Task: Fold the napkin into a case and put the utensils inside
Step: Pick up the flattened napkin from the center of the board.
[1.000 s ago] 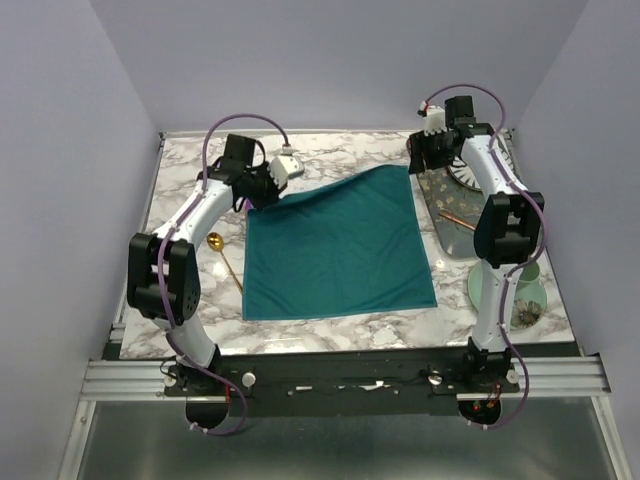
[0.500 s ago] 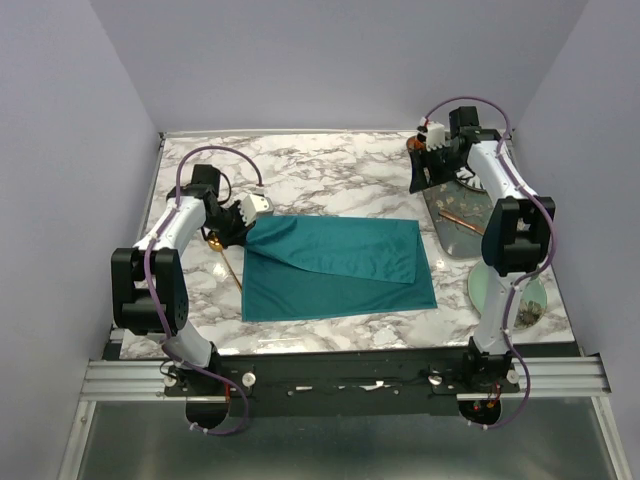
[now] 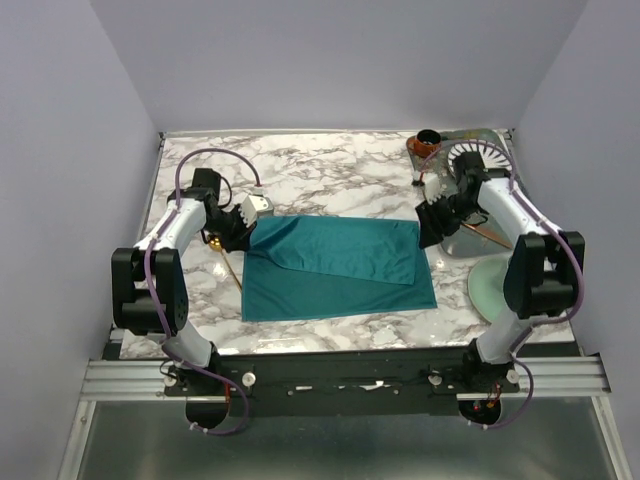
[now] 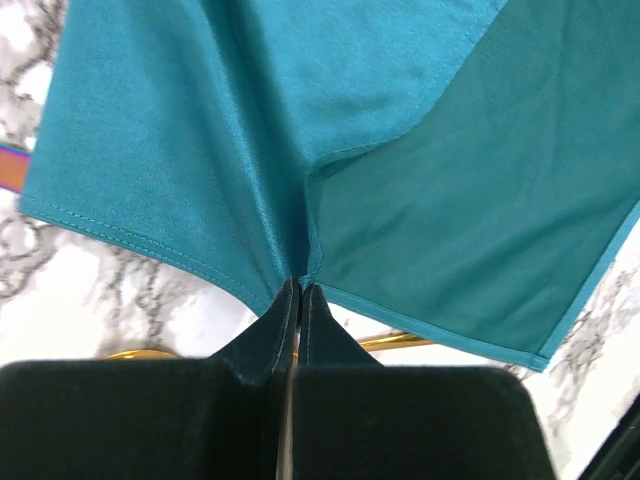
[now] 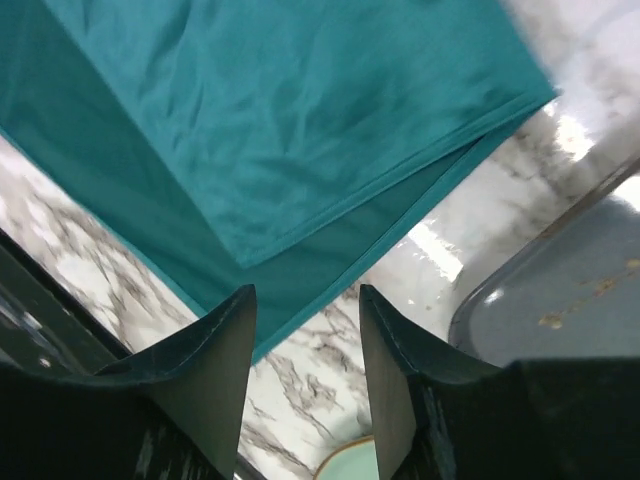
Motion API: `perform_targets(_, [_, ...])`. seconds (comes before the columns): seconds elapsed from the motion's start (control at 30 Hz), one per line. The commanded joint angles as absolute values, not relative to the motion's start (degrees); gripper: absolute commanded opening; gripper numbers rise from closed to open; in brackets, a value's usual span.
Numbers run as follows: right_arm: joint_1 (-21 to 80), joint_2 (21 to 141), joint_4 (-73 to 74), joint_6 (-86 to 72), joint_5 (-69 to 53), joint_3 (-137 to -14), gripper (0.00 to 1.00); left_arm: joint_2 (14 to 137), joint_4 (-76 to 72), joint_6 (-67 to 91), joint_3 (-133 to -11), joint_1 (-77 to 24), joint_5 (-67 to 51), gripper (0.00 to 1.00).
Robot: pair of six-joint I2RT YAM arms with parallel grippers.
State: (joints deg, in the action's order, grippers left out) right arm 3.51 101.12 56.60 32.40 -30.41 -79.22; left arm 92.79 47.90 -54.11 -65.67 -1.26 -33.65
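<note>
While pinching the napkin (image 3: 335, 265) in the left tool (image 4: 298, 288), right tool (image 5: 305, 292) splayed empty: seemingly mid first fold. Next, lower edge, let go, fold narrower.

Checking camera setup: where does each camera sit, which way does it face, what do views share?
Top external: above and behind the bases, looking down on the table; left arm and right arm show.
Left wrist: on that wrist, facing along the left gripper, shut on the napkin.
Right wrist: on that wrist, facing past the open right gripper at napkin, tray.
All three share the napkin.
</note>
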Motion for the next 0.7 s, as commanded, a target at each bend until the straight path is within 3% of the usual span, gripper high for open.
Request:
perform_targets(0.0, [10.18, 93.18, 53.46, 46.31, -25.85, -67.54, 0.50, 91.49, 46.85, -50.19, -64.34, -1.49, -36.74, 0.00])
perform_targets(0.17, [17.56, 91.84, 48.26, 46.76, -20.05, -61.70, 0.47, 91.32, 46.32, -48.34, -64.34, -1.58, -36.30, 0.00])
perform_targets(0.67, [22.94, 95.36, 42.98, 45.62, -15.03, -58.27, 0.50, 91.41, 44.74, -47.29, -63.02, -1.58, -35.51, 0.00])
